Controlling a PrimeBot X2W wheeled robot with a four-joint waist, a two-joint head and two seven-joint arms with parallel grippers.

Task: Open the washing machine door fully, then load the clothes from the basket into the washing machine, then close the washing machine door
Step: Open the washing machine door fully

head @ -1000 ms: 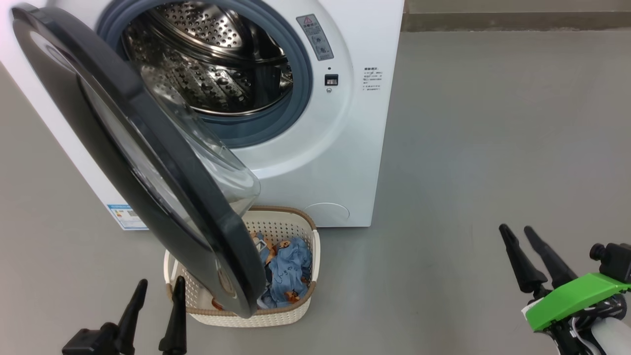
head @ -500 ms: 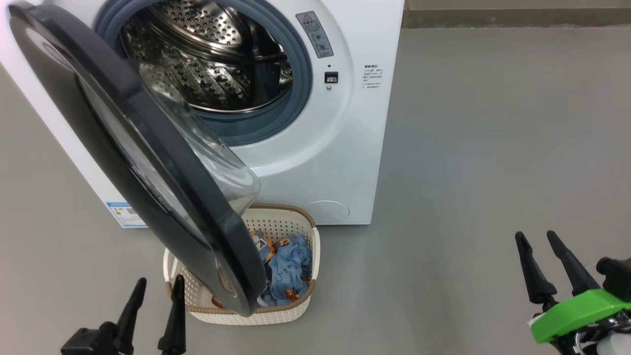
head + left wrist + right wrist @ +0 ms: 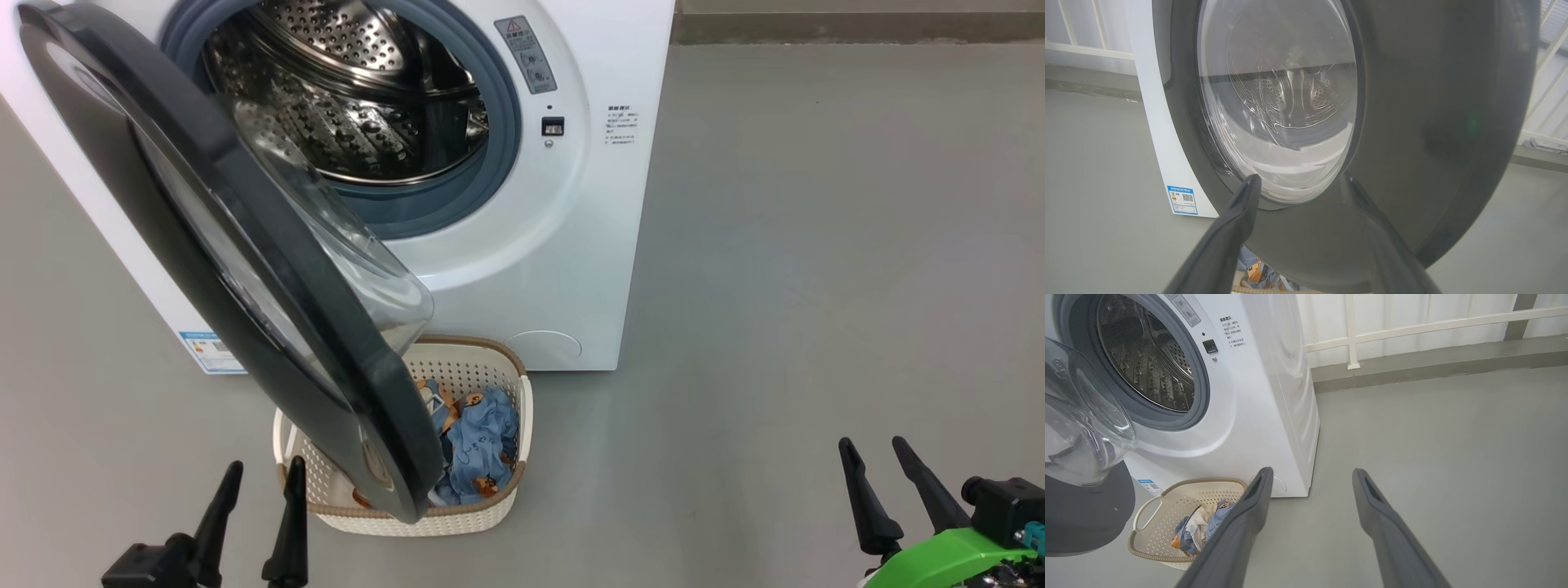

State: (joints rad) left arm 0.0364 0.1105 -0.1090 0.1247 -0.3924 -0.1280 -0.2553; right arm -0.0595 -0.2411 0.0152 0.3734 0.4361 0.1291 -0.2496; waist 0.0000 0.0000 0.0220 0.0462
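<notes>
Noted smooth grey floor (image 3: 816,245), white railing (image 3: 1350,330) behind. Found white boxy front-loading washing machine (image 3: 571,245) standing there, drum mouth facing robot. Found round black-rimmed glass door (image 3: 269,278) swung open leftward, overhanging cream perforated basket (image 3: 457,518) of light-blue printed clothes (image 3: 482,445). Recorded left gripper (image 3: 268,464) low beside door, right gripper (image 3: 870,442) well apart; both pairs of fingers spread, empty.

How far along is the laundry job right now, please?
Done: the washing machine door is partly open, though it overhangs the basket. In hand: nothing; the left gripper and right gripper are open and empty. Left: swinging the door fully open, moving the clothes into the empty drum, closing up.
</notes>
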